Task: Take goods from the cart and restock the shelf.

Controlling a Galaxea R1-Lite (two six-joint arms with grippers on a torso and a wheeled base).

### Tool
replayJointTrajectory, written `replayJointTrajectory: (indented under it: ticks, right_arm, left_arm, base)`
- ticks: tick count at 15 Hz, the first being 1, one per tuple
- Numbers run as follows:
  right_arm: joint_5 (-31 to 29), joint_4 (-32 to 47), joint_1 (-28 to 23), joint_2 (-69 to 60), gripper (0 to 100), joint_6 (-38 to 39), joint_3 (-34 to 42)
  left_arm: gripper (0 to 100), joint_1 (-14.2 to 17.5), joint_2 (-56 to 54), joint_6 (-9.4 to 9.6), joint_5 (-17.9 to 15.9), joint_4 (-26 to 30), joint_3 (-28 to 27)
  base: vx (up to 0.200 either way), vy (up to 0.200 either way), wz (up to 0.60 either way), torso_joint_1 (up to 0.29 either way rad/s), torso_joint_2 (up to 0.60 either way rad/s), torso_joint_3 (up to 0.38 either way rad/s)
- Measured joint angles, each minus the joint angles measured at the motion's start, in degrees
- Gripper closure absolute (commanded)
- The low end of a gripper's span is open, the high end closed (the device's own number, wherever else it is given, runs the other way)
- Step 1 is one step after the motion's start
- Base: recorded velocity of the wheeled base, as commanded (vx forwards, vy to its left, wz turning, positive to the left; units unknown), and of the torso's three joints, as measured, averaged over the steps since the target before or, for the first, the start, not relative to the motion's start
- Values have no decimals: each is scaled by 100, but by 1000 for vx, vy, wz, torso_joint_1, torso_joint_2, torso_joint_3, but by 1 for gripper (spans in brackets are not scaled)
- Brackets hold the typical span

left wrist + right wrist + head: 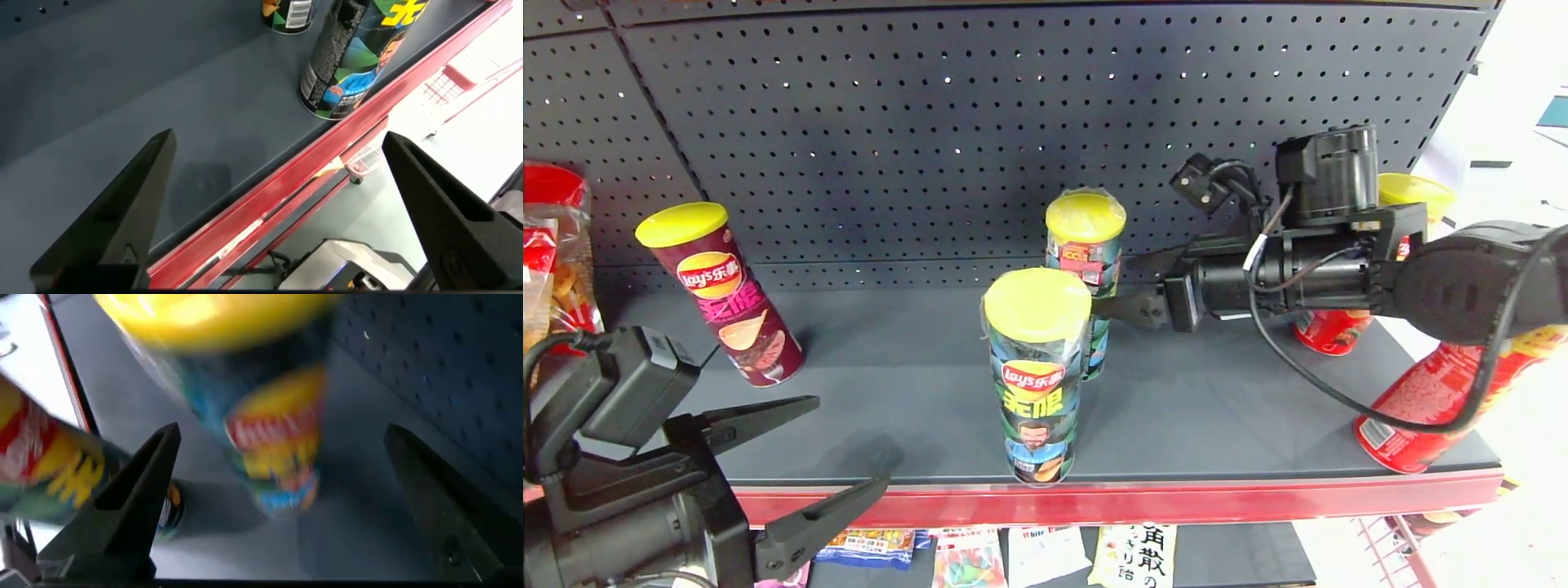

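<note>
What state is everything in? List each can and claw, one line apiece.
front green can: upright, lid on, at the shelf front edge.
rear green can: upright, lid on, not gripped.
purple can: standing, lid on.
left claw: open, empty.
right claw: open, straddling rear green can.

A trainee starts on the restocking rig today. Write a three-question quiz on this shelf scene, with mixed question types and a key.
1. True or false: the left gripper is shut on a can.
2. Which can stands nearest the right gripper? A) the maroon can B) the rear green can C) a red can
3. Fill in the blank: the front green can has a ____ lid.

Key: 1 false, its fingers are spread with nothing between them; 2 B; 3 yellow.
</note>
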Motion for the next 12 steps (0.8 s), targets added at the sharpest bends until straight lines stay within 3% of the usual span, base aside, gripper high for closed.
replayJointTrajectory:
  ticks: [8, 11, 12]
  right_arm:
    - [-63, 0, -111, -2431, 0, 15, 2616]
    - [-48, 2, -111, -3471, 0, 235, 3289]
    - [-63, 0, -118, -3716, 0, 413, 3372]
  left_arm:
    - [0, 61, 752, 68, 49, 134, -424]
    - [0, 45, 1080, 536, 40, 241, -453]
    - [0, 41, 1178, 589, 35, 263, -466]
  base:
    - [0, 0, 0, 0, 0, 0]
    - [0, 0, 0, 0, 0, 0]
    - [0, 0, 0, 0, 0, 0]
